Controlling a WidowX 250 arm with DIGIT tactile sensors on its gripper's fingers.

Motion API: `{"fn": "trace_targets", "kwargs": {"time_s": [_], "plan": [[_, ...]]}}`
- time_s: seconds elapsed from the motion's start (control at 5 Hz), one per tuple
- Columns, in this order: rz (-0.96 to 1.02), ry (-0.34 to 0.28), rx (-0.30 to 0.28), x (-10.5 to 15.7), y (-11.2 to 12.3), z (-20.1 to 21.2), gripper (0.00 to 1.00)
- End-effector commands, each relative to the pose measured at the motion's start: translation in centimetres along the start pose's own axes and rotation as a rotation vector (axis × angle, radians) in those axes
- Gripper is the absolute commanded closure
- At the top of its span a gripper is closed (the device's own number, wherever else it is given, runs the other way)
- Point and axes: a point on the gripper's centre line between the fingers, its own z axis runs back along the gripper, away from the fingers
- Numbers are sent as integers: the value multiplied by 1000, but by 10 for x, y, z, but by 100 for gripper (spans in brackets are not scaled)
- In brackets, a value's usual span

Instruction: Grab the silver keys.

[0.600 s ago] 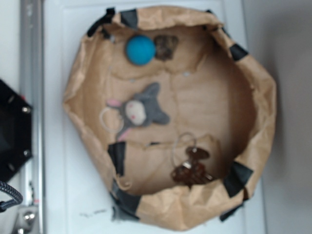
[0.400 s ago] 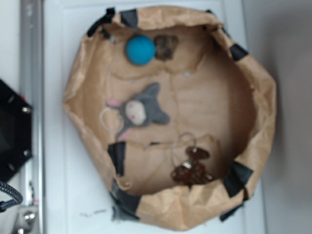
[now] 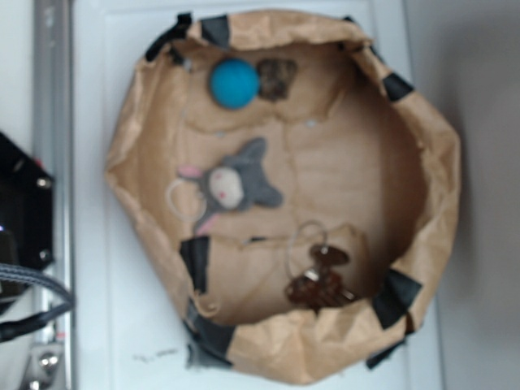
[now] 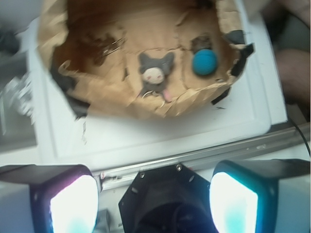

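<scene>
A white flat tabletop (image 3: 106, 325) carries a wide, shallow brown paper bin (image 3: 439, 171) with a crumpled, rolled-down rim patched at several spots with black tape. The bin fills most of the white surface; only narrow white margins run along its sides, and a metal rail (image 3: 50, 122) edges the table on the robot's side. Inside, the paper floor has a broad bare stretch through the middle and toward the far wall.

The robot's black gripper (image 4: 153, 204) sits outside the bin, back over the metal rail; in the wrist view its two pale fingers (image 4: 73, 206) stand wide apart with empty space between them, holding nothing. All the bin's contents lie well ahead of it.

A grey plush animal with a pale face and pink ears (image 3: 234, 185) lies near the middle of the bin, closer to the robot-side wall, with a pale loop beside it. A round blue ball (image 3: 234, 82) rests in one corner, touching a blurry dark brown lump (image 3: 277, 77).

The silver keys (image 3: 318, 281), a small dark bunch with a thin wire ring, lie in the opposite corner, close under the rim and near a taped patch, well apart from the plush animal and the ball.
</scene>
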Motion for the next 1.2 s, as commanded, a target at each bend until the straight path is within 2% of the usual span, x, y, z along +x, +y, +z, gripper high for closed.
{"fn": "trace_targets", "kwargs": {"time_s": [0.0,0.2,0.4,0.6,0.8,1.0], "plan": [[62,5,-7,16,-1,-19,0],[33,14,-38,32,-3,-28,0],[-56,-25,-92,63,-11,-24,0],[-43,-29,-115,82,-17,-19,0],[84,-76,-159,99,-19,-20,0],[288,-157,-266,104,-12,-46,0]]}}
